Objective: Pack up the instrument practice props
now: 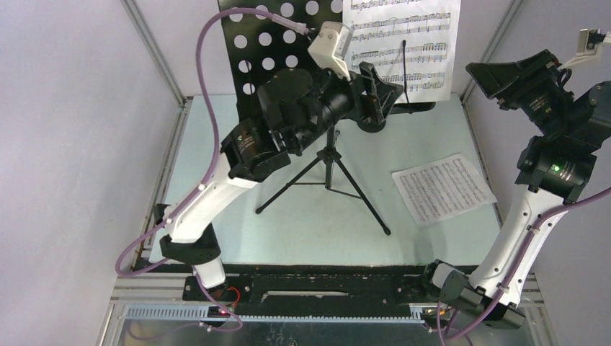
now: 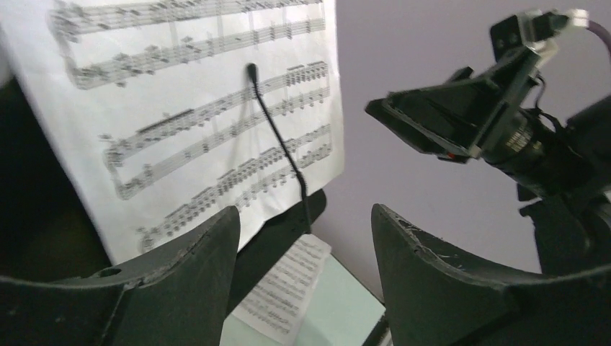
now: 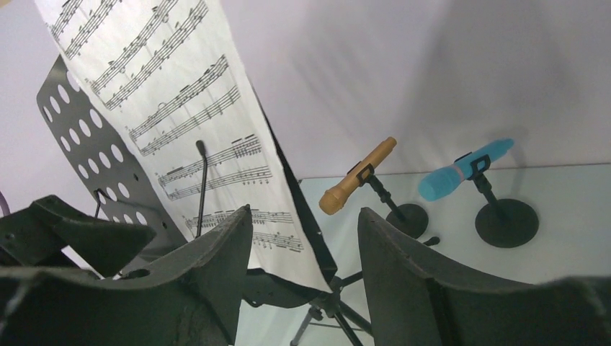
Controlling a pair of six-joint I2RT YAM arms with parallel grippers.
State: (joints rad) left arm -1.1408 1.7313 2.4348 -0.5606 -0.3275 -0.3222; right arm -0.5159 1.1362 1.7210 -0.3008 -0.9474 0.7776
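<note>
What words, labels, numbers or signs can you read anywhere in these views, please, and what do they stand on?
No readable text anywhere.
Upright page on the music rack: printed staves and notes only; any lettering is too blurred to read.
Loose page on the table: the same, too small to read.
Tan microphone and light-blue microphone: no label shows.

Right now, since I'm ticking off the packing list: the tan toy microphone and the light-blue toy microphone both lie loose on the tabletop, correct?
No. The tan toy microphone and the light-blue toy microphone do not lie loose: each is clipped, tilted, in a short black round-based holder standing on the tabletop, as the right wrist view shows.
</note>
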